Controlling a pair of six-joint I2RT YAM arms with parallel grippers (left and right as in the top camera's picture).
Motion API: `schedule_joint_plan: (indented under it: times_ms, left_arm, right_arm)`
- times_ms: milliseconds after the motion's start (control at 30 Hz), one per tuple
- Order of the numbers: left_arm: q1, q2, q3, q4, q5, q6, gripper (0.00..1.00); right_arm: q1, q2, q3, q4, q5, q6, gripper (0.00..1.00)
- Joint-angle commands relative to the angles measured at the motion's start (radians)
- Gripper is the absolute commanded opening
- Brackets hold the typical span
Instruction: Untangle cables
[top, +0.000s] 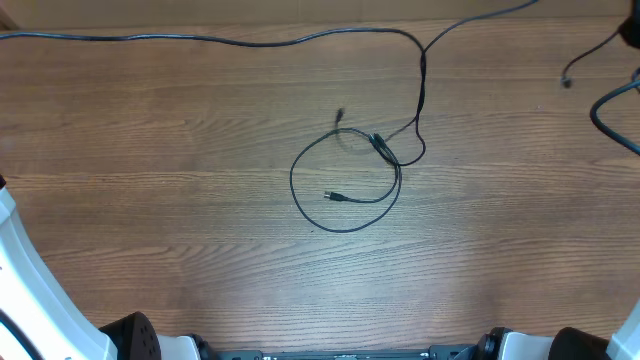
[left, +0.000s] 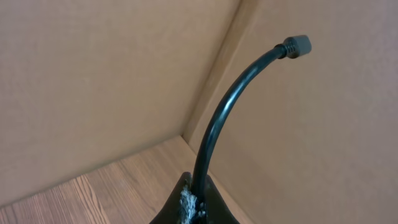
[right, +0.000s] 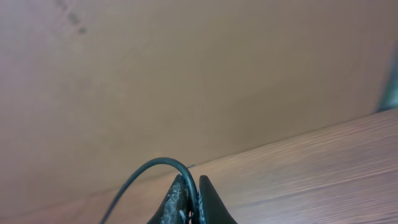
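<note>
Left pincer (left: 190, 204) clamps a black cable (left: 214, 123), its plug (left: 297, 45) arching toward 1 o'clock. Right pincer (right: 189, 202) pinches another thin cable (right: 158, 161). On the desk (top: 150, 210), a loose cable loop (top: 336, 197) lies centre, strands trailing toward 12 o'clock.

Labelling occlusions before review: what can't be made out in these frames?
- Overhead: left gripper and right gripper lie outside the frame; the long cable runs off left and top edges.
- Overhead: the crossing on the loop is too small to tell which strand lies on top.
- Right wrist: the held cord leaves by the bottom edge, end unseen.
- Left wrist: plug face is turned away.
</note>
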Motion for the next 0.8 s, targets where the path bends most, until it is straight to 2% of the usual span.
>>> schedule_joint_plan:
  times_ms: [0, 167, 467, 767]
  left_arm:
    - [0.01, 0.005, 0.01, -0.034, 0.085, 0.021, 0.04]
    - [0.01, 0.005, 0.01, -0.129, 0.208, 0.021, 0.04]
    - [0.01, 0.005, 0.01, -0.209, 0.249, 0.025, 0.04]
    - [0.01, 0.005, 0.01, -0.209, 0.335, 0.126, 0.04]
  right_arm:
    - [0.012, -0.014, 0.009, -0.023, -0.173, 0.011, 0.04]
    - [0.064, -0.015, 0.009, -0.078, -0.189, 0.011, 0.04]
    - [0.135, -0.014, 0.009, -0.107, -0.188, 0.01, 0.04]
    - [0.179, -0.009, 0.008, -0.121, -0.177, 0.01, 0.04]
